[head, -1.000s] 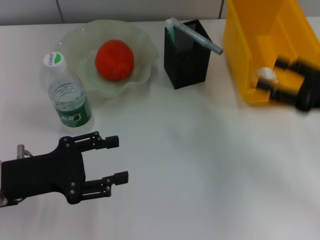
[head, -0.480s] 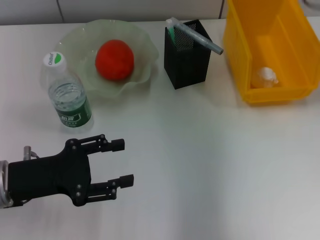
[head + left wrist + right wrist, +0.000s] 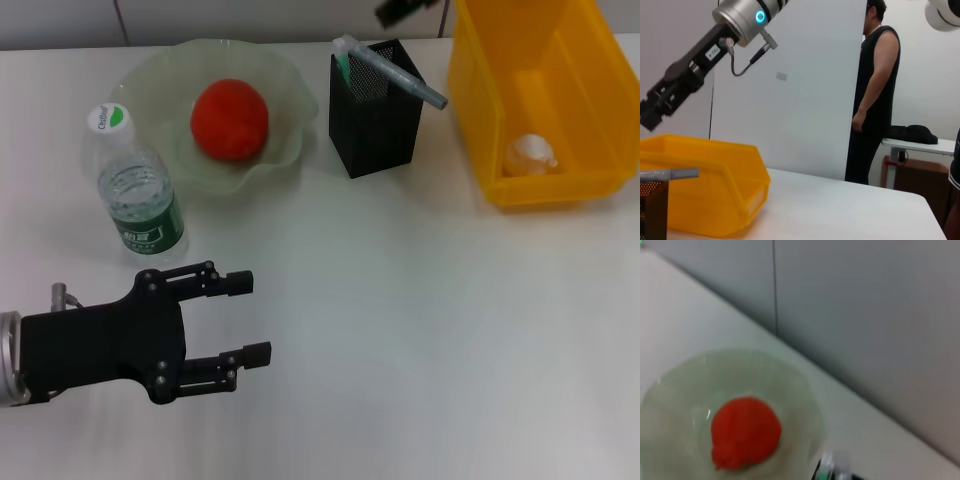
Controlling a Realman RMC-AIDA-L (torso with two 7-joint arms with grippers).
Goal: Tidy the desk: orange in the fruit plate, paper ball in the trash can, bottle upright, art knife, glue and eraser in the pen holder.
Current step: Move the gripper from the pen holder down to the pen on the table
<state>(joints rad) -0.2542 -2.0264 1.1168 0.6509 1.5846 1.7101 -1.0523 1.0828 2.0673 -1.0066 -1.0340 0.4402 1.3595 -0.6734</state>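
The orange [image 3: 229,120] lies in the pale-green fruit plate [image 3: 290,95], seen too in the right wrist view as the orange [image 3: 745,432]. To the plate's left the bottle [image 3: 138,190] stands upright. The black mesh pen holder [image 3: 375,120] holds the mint-green art knife [image 3: 343,58] and the grey glue [image 3: 405,80]. A white paper ball [image 3: 530,155] rests inside the yellow trash can [image 3: 490,120]. The eraser is hidden. My left gripper [image 3: 258,318] hovers open and empty near the bottle, on the side nearer me. Only a dark sliver of my right gripper [image 3: 405,10] shows at the far edge; the left wrist view shows the right gripper [image 3: 651,112] raised above the trash can [image 3: 715,195].
White desk [image 3: 420,330] stretches bare across the middle and right front. A person [image 3: 875,95] stands beyond the desk's far end, beside a second table [image 3: 920,147].
My right gripper has left the trash can and risen to the far edge above the pen holder, leaving the paper ball in the bin. The left gripper drifted slightly right.
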